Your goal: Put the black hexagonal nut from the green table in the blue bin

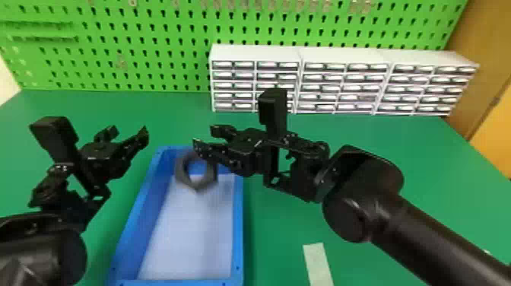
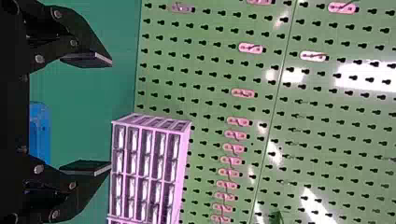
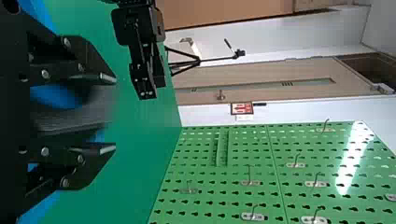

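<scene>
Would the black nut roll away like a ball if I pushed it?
Probably not: the black nut has flat sides, so it would likely tumble rather than roll smoothly. Its thick ring looks stiff, so it probably wouldn't squash when pinched.

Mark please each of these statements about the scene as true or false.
1. The left gripper is open. True.
2. The black hexagonal nut lies on the green table, to the right of the blue bin. False: in the head view it shows inside the bin's outline.
3. The white drawer cabinets stand before the green pegboard. True.
4. The right gripper is shut on the nut. False: its fingers stand apart, wider than the nut between them.
</scene>
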{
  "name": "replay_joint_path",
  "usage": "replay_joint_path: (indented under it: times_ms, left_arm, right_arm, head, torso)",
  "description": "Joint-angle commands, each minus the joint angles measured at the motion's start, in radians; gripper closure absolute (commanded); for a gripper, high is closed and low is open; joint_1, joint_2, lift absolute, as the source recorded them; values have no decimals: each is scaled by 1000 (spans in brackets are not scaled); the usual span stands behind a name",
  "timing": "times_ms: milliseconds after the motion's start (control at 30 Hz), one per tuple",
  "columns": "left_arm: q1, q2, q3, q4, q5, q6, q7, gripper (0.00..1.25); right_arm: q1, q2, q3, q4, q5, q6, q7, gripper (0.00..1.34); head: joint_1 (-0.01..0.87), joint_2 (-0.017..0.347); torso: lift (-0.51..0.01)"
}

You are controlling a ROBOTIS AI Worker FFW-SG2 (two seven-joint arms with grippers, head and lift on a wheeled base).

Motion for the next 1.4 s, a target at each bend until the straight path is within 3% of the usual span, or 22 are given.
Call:
replay_joint_path:
  times_ms: [0,567,833,1100,1367]
  left_arm:
    - [0,0,-2,1,0,0,0,470]
    - [-2,0,-3,-1,0,0,0,472]
    - [0,0,-5,1,2,0,0,472]
    - [0,0,-5,1,3,0,0,472]
    - [0,0,-3,1,5,0,0,473]
  right_arm:
    - [1,0,-1,0,1,4,1,611]
    - [16,8,-33,0,20,13,1,565]
    - [101,32,-172,0,72,47,1,530]
    - [200,81,-375,-5,159,72,45,527]
    - [275,112,-531,-38,236,96,51,527]
  head:
    - [692,9]
    - [692,9]
    - [692,9]
    - [692,9]
    - [692,9]
  torso:
    - [-97]
    - [-97]
    - [-97]
    - [-97]
    - [-97]
